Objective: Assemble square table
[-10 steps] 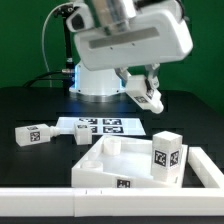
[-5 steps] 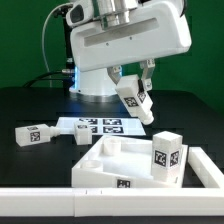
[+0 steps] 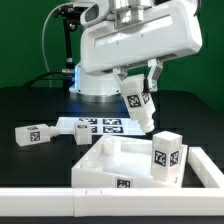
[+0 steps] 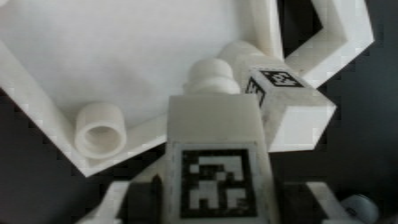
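My gripper (image 3: pixel 138 88) is shut on a stubby white tagged leg (image 3: pixel 137 105) and holds it tilted in the air above the far edge of the square table top (image 3: pixel 105 170). In the wrist view the held leg (image 4: pixel 222 140) fills the middle between my fingers (image 4: pixel 118 200), its end pointing over the top (image 4: pixel 107 60) near a round corner socket (image 4: pixel 102 130). A second leg (image 3: pixel 166 155) stands on the top at the exterior view's right; it also shows in the wrist view (image 4: pixel 279 85). A third leg (image 3: pixel 35 135) lies on the table at the left.
The marker board (image 3: pixel 100 125) lies flat behind the top. A long plain white rail (image 3: pixel 50 205) runs along the front edge. The robot base (image 3: pixel 95 85) stands at the back on the black table.
My gripper has swung the held leg from a steeper tilt at the right to a more upright pose, slightly lower and closer to the table top's far edge.
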Tool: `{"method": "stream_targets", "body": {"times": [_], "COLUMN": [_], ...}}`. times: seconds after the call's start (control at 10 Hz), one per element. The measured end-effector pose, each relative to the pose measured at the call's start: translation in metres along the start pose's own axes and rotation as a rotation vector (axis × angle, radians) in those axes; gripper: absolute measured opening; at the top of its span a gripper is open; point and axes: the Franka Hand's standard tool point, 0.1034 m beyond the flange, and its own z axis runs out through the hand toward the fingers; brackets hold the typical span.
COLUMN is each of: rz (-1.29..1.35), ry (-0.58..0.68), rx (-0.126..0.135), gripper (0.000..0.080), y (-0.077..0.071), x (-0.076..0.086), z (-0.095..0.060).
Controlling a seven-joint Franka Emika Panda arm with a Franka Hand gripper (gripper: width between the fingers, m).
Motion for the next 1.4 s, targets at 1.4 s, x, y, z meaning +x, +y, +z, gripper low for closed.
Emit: {"method": "stream_targets", "body": {"times": [1.4], "rz": [-0.194], "ry": [-0.02], "rx": [-0.064], "gripper": [0.0284], "y": [0.035], "x": [0.043], "z": [0.027]}}
